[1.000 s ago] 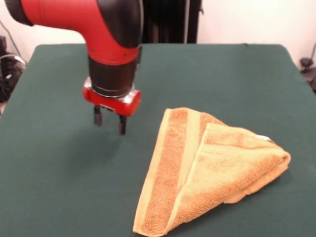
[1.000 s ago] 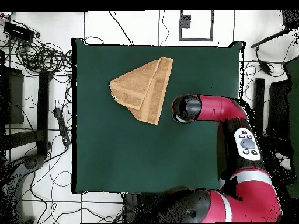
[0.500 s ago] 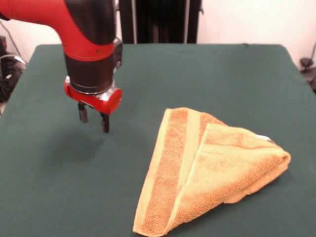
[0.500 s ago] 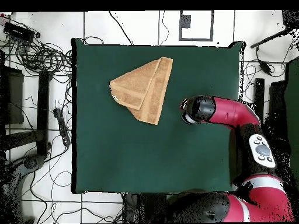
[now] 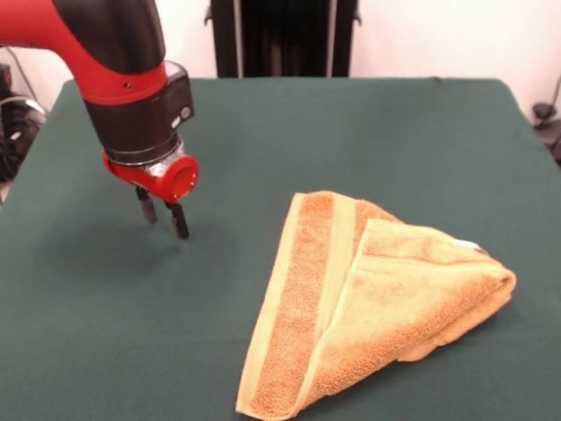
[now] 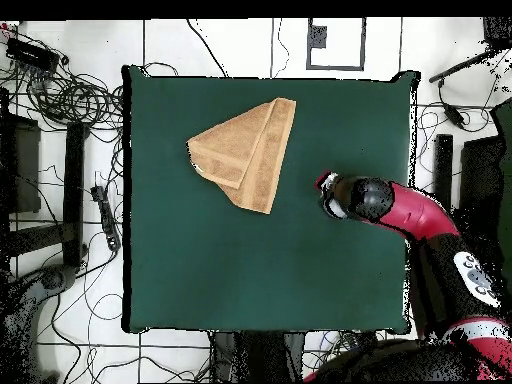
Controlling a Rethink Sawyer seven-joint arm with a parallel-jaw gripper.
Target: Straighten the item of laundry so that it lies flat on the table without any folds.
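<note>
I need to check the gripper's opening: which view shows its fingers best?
The front view: the gripper hangs over the table, both fingers visible, apart, holding nothing. Overhead, the arm hides them.

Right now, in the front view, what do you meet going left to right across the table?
Gripper, open and empty above the table → bare green cloth → towel, folded into a rough triangle.

**Arm tilted, jaws a little open**

The red and black arm (image 5: 105, 53) reached down at a slant, its wrist tilted. The gripper (image 5: 161, 213) hung with its two dark jaws a little apart, holding nothing between them, pointing downward.
</note>
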